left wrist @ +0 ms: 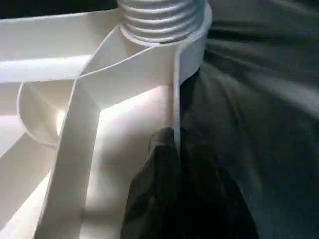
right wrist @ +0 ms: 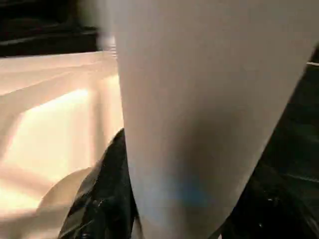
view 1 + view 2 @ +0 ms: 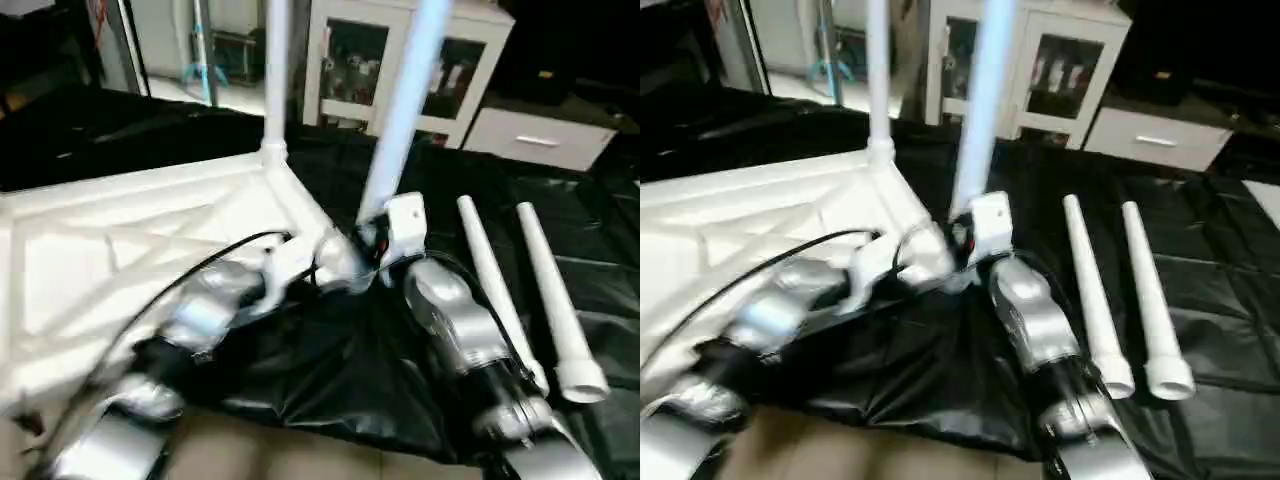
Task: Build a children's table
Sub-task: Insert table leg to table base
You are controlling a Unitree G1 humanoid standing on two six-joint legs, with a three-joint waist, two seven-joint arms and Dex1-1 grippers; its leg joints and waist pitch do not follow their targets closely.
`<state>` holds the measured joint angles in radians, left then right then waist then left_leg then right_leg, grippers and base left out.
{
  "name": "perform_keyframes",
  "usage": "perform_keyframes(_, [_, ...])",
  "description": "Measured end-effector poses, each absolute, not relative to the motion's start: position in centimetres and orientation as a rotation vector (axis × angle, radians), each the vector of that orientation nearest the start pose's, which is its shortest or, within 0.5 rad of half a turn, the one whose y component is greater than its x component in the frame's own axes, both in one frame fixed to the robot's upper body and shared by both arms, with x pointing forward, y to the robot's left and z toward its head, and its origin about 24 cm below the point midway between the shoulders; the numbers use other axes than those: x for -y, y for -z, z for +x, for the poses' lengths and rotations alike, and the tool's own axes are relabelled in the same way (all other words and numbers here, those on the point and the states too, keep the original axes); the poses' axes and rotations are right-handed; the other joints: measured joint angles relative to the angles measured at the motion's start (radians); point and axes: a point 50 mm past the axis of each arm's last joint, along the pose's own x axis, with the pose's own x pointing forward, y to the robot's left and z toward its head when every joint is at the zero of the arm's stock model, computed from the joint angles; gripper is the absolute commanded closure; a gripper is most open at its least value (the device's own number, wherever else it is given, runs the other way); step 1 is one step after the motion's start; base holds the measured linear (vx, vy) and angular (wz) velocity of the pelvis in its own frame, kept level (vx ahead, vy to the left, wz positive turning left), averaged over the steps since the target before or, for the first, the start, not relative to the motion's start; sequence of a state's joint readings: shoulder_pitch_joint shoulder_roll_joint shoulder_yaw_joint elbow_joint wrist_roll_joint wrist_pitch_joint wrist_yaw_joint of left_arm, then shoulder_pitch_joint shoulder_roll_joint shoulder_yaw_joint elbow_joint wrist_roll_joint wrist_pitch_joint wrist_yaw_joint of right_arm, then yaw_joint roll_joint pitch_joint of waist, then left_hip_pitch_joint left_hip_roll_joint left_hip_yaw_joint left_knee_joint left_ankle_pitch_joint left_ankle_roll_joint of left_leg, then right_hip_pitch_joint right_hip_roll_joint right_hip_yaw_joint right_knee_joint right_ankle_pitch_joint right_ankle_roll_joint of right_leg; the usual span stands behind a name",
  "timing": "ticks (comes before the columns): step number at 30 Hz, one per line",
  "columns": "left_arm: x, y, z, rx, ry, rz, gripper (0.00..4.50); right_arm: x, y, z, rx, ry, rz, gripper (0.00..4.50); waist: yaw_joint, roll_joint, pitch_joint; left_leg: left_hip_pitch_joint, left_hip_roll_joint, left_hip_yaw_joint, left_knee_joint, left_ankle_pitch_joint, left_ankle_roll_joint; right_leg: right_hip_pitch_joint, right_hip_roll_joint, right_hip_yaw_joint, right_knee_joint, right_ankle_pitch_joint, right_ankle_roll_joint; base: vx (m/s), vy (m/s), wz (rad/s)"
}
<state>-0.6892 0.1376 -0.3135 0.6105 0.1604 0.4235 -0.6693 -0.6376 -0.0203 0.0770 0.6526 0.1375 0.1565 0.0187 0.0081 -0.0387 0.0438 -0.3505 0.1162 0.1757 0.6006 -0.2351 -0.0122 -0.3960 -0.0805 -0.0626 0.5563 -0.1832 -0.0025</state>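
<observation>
Screwing the leg (image 3: pixel 405 110) into the near corner socket goes best if the right gripper (image 3: pixel 375 240) keeps it upright over the socket, since a lean may cross the threads (image 1: pixel 159 17) seen in the left wrist view. The left gripper (image 3: pixel 330 262) should pin the tabletop (image 3: pixel 120 250) so it does not turn with the leg.

The tabletop lies ribs-up on the left of the head view, white, with X ribs. 1 leg (image 3: pixel 275 70) already stands in the far corner, upper centre. 2 legs (image 3: pixel 540 300) lie side by side on the black sheet (image 3: pixel 320 380) at right.

The right gripper's fingers (image 2: pixel 107 199) are clamped around the leg's base. The left gripper's fingers (image 1: pixel 164 189) are pressed together on the tabletop's rim.
</observation>
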Motion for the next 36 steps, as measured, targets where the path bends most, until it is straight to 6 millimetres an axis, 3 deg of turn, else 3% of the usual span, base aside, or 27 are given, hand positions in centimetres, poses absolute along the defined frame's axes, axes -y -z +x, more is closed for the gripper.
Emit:
perform_keyframes(5, [-6.1, -5.1, 34.4, -0.493, 0.812, 0.453, 4.50, 8.3, -6.4, 36.4, -0.184, -0.158, -0.064, 2.65, 0.010, -0.001, -0.001, -0.001, 0.000, 0.006, -0.001, 0.001, 0.001, 0.003, -0.006, -0.002, 0.006, 0.019, -0.014, 0.024, -0.004, 0.01])
perform_keyframes(13, [-6.6, -5.6, 34.9, -0.481, 0.780, 0.457, 4.50, 7.7, -6.8, 37.1, -0.161, -0.133, -0.054, 2.65, 0.022, -0.001, -0.001, 0.000, 0.001, 0.006, -0.003, 0.002, -0.002, -0.004, -0.006, -0.003, 0.020, 0.021, -0.009, 0.000, 0.000, 0.00])
perform_keyframes(20, [-7.0, -5.6, 34.9, -0.478, 0.798, 0.465, 4.50, 7.7, -6.9, 37.2, -0.159, -0.171, -0.036, 2.65, 0.018, -0.001, -0.001, 0.000, 0.001, 0.006, -0.003, 0.002, -0.002, -0.004, -0.006, -0.003, 0.020, 0.021, -0.009, 0.000, 0.000, 0.00])
perform_keyframes(25, [-8.6, -5.8, 34.5, -0.449, 0.883, 0.538, 4.50, 8.0, -7.4, 37.3, -0.149, -0.293, 0.004, 2.65, 0.012, 0.000, 0.000, 0.000, 0.004, 0.006, -0.004, 0.002, -0.003, -0.005, -0.004, -0.003, 0.020, 0.021, -0.009, 0.000, 0.000, 0.00])
perform_keyframes(30, [-11.5, -5.9, 33.0, -0.404, 1.032, 0.628, 4.50, 9.1, -8.2, 36.2, -0.179, -0.599, -0.019, 2.65, 0.010, 0.003, 0.002, -0.001, 0.006, 0.007, -0.005, 0.002, -0.003, -0.006, -0.004, -0.004, 0.020, 0.019, -0.012, 0.000, 0.000, 0.00])
perform_keyframes(36, [-12.1, -6.0, 31.5, -0.384, 1.214, 0.645, 4.50, 10.4, -8.2, 34.6, -0.244, -0.810, -0.048, 2.65, 0.044, 0.000, 0.004, -0.001, 0.007, 0.010, -0.006, 0.002, -0.003, -0.005, -0.004, -0.004, 0.021, 0.017, -0.015, 0.000, 0.000, 0.00])
